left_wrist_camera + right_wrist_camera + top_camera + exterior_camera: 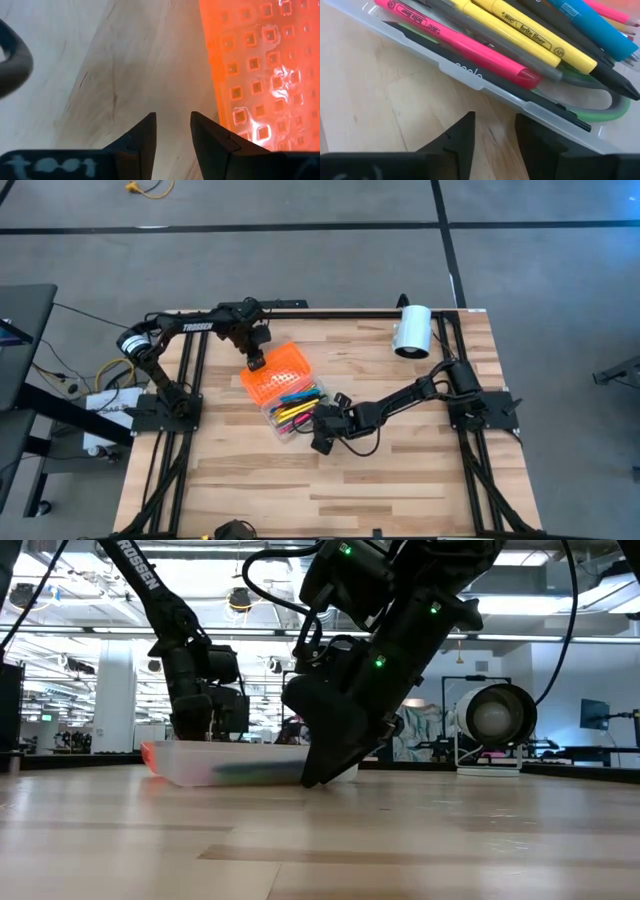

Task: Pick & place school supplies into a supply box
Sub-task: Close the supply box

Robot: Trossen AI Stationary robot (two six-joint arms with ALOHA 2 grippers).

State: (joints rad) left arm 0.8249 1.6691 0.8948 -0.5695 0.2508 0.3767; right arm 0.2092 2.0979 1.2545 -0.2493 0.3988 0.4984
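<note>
High view: small clear-plastic pencil case point(290, 408) with its bright orange perforated lid point(270, 372) flipped open lies mid-table, long axis diagonal, from near the left arm's side toward the table's front right. Pens already lie in the base, roughly across that axis. Left gripper point(256, 360) sits at the lid's far edge; right gripper point(322, 425) sits just beside the base's front rim.

Low view: case lies flat on the wood table point(420, 840); the right gripper hangs low at its near end, tip down close to the board. Contact unclear from here.

Left wrist view: left fingers point(145, 137) stand narrowly parted, nothing between them, lid just beside.

Right wrist view: right fingers point(465, 135) are narrow-gapped and empty, over bare wood just short of the rim. Inside: pink highlighter point(460, 45), yellow highlighter point(535, 35), blue marker point(592, 27), green scissor handle point(600, 110).

Handling guess: pens light, stiff, slick; pinch mid-barrel across the axis. Case thin, flexes, slides easily.
</note>
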